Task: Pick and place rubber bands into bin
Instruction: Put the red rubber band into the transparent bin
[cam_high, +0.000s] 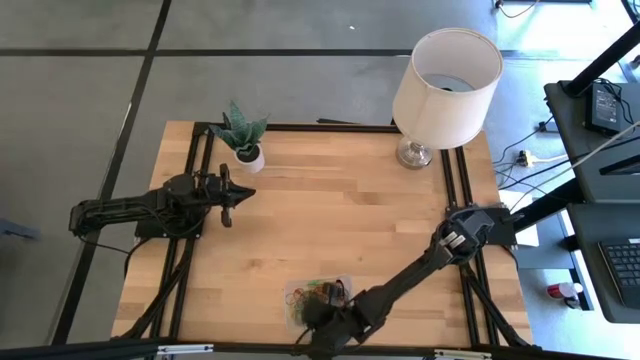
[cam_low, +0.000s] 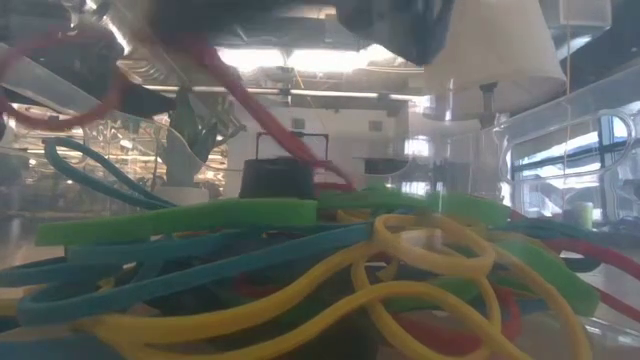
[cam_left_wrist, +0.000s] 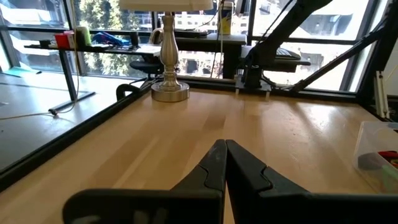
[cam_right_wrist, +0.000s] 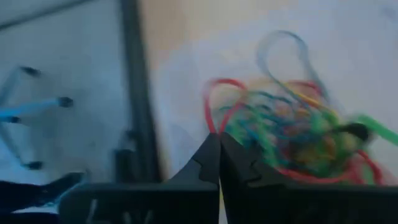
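One bin (cam_high: 297, 297), one tangle of rubber bands (cam_high: 322, 292) inside it, two arms, one lamp (cam_high: 445, 75), one potted plant (cam_high: 242, 135).

The clear bin sits at the table's (cam_high: 330, 210) near edge and holds a heap of bands too tangled to count: red, green, yellow and blue loops. The right gripper (cam_right_wrist: 219, 163) hangs over the bin, fingers pressed together, a red band pinched between them. The left gripper (cam_left_wrist: 224, 163) waits near the plant, fingers likewise closed but empty.
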